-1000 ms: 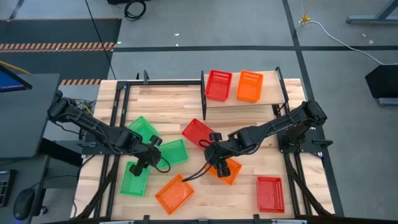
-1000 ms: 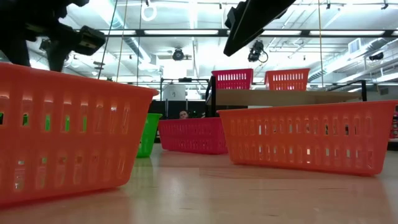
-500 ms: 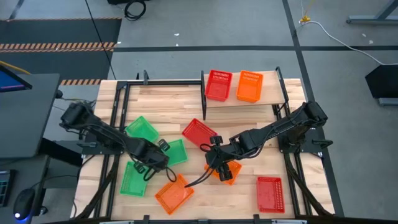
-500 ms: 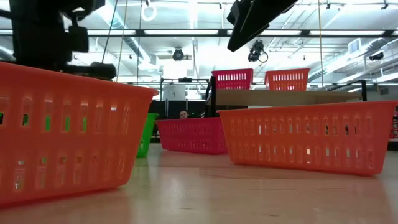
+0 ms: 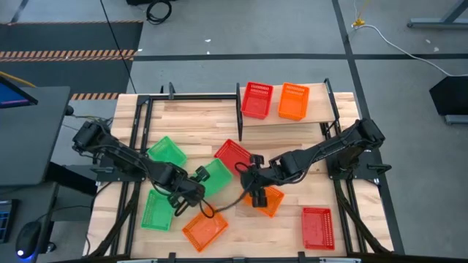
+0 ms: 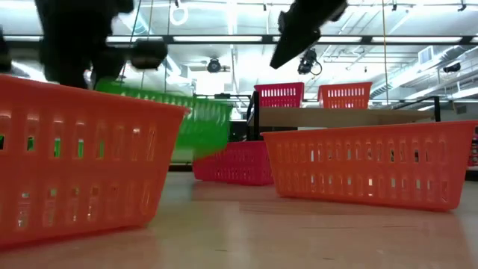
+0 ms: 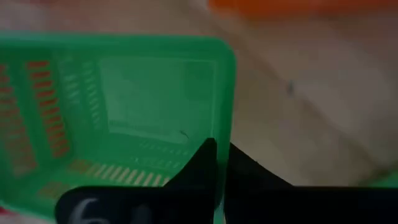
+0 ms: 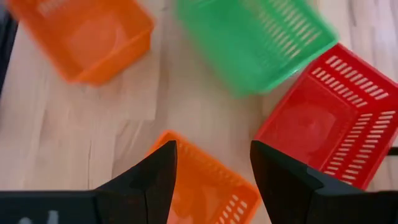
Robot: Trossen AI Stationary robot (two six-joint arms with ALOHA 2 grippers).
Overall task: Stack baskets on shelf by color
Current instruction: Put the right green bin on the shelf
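Left tool (image 5: 196, 183) clamped on the rim of a green plastic mesh basket (image 5: 213, 175), lifted tilted above the wooden tabletop (image 5: 190, 120), right tool (image 5: 251, 184) spread wide over an orange plastic mesh basket (image 5: 269, 201) mid-tabletop

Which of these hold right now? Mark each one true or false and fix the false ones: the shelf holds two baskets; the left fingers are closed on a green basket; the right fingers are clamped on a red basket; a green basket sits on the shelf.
1. The shelf holds two baskets. True: a red basket and an orange basket stand side by side on it.
2. The left gripper has its fingers closed on a green basket. True: they pinch its rim, and the low view shows it lifted.
3. The right gripper clamps a red basket. False: its fingers are open above an orange basket on the table.
4. A green basket sits on the shelf. False: only red and orange are there.
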